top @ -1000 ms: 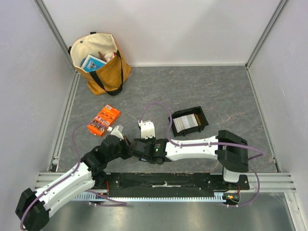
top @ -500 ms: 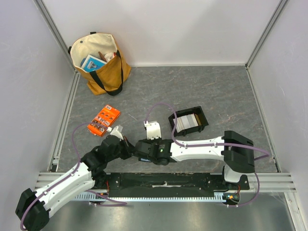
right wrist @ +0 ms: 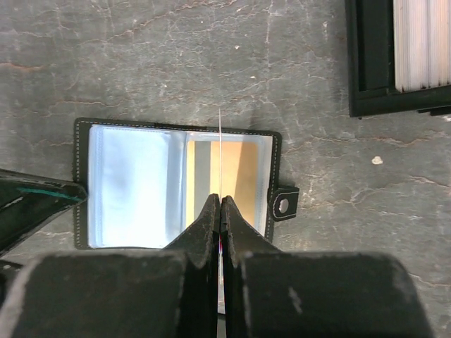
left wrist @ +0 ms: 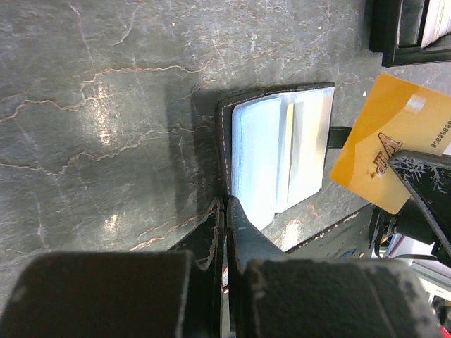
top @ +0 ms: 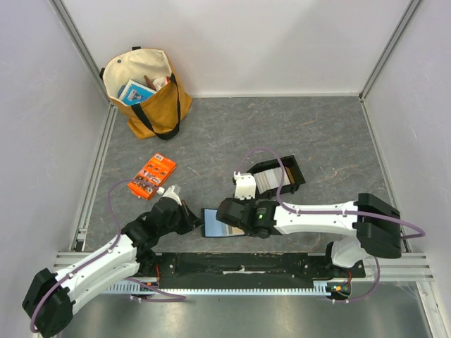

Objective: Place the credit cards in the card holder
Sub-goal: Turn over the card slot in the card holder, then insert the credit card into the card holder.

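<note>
The card holder (top: 217,222) lies open on the grey table, its pale blue clear pockets up. It also shows in the left wrist view (left wrist: 278,151) and the right wrist view (right wrist: 134,186). My left gripper (top: 194,221) is shut on its left edge (left wrist: 225,205). My right gripper (top: 238,215) is shut on a tan-orange credit card (left wrist: 391,144), held edge-on (right wrist: 220,141) just above the holder's right half. A tan face with a grey stripe (right wrist: 243,169) shows in that right pocket. More credit cards stand in the black tray (top: 276,176).
An orange printed packet (top: 151,176) lies left of the arms. A tan tote bag (top: 144,91) stands at the back left. The black tray's wall (right wrist: 356,63) is close to the right of the holder. White walls enclose the table.
My right arm has swung to the right with the card, uncovering the open card holder. My left gripper has stayed on the holder's edge.
</note>
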